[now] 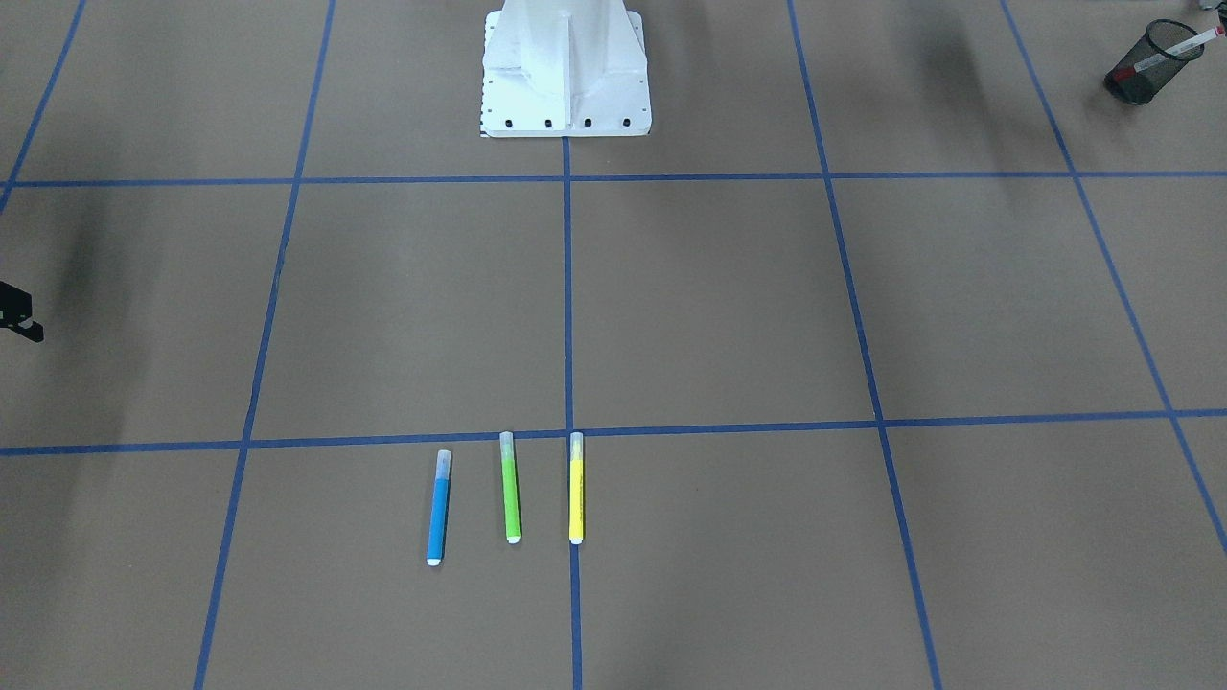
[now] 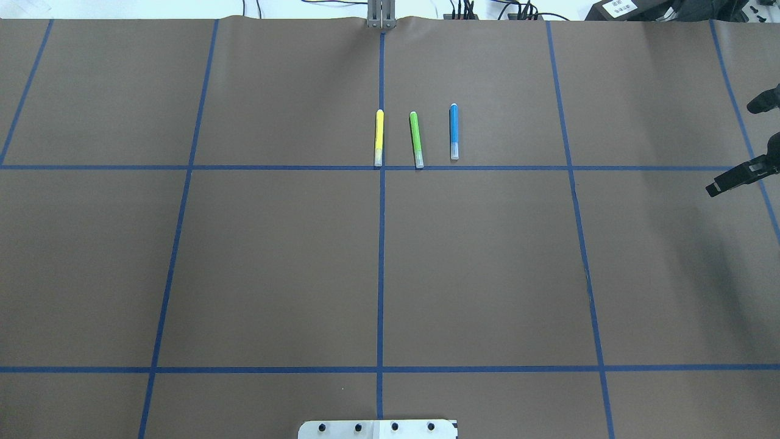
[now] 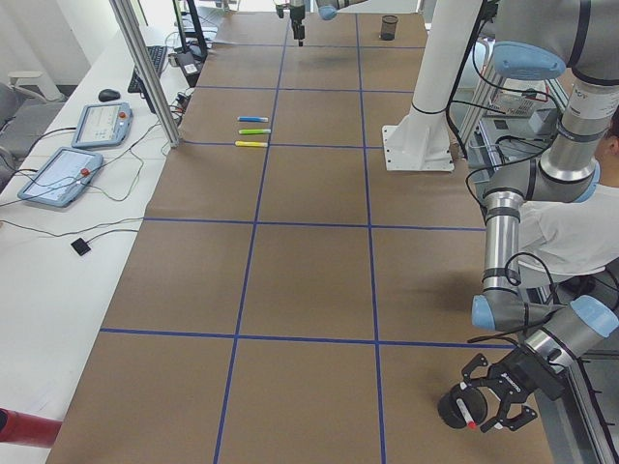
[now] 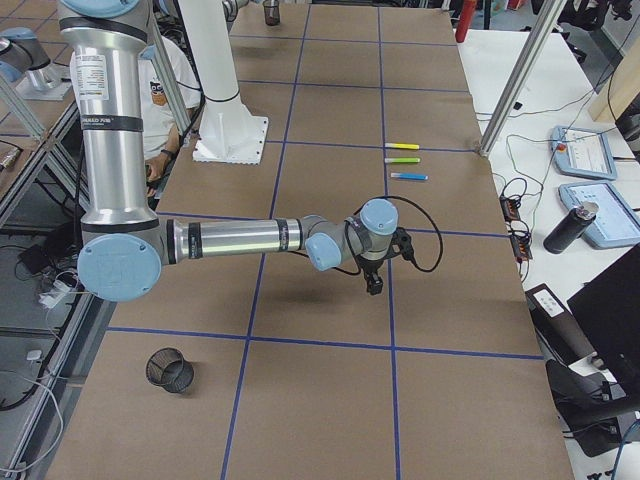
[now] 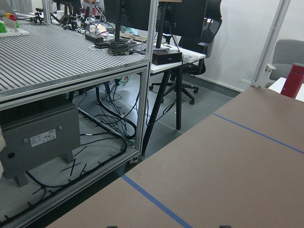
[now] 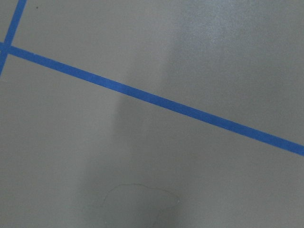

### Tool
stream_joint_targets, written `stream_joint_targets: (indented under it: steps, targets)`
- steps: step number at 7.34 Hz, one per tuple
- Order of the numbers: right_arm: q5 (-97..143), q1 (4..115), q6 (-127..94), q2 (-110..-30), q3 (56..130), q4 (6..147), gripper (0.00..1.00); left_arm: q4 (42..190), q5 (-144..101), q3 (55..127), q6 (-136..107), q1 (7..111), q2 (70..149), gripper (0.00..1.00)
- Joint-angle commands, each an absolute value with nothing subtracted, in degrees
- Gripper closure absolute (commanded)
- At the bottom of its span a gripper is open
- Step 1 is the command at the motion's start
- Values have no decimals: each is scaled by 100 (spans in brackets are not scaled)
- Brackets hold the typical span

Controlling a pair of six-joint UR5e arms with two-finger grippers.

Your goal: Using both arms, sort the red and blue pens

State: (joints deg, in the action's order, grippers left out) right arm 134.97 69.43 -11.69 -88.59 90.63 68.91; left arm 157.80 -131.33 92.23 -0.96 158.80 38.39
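Observation:
The blue pen (image 2: pixel 454 131) lies flat on the far side of the table, and it also shows in the front view (image 1: pixel 438 508). The red pen (image 1: pixel 1179 46) stands tilted in a black mesh cup (image 1: pixel 1150 62) near the table corner on my left. My left gripper (image 3: pixel 488 416) hovers over that cup, open, with its fingers spread and nothing between them. My right gripper (image 2: pixel 716 186) hangs above bare table at the right edge, far from the pens. Its fingers point down (image 4: pixel 373 288), and they are wide open.
A green pen (image 2: pixel 416 139) and a yellow pen (image 2: pixel 378 138) lie parallel to the blue one. An empty black mesh cup (image 4: pixel 170 370) stands near the corner on my right. The white pedestal (image 1: pixel 566 77) sits at the near middle edge. Tablets and cables lie beyond the far edge.

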Motion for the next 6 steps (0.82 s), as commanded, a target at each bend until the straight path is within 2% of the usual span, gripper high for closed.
stream_joint_targets:
  steps: [1, 3, 4, 6]
  targets:
    - [13500, 6943, -1274, -8859, 9088, 6891, 0, 14664, -13175, 9562, 393, 15760, 4374, 22]
    - [13500, 6943, -1274, -8859, 9079, 6891, 0, 13846, -13149, 9571, 667, 14851, 4806, 22]
    - [13500, 6943, -1274, -8859, 9097, 6891, 0, 13695, -13140, 9580, 668, 14131, 4886, 22]
    - [13500, 6943, -1274, -8842, 9105, 6882, 0, 13291, -13166, 9580, 651, 12481, 5560, 20]
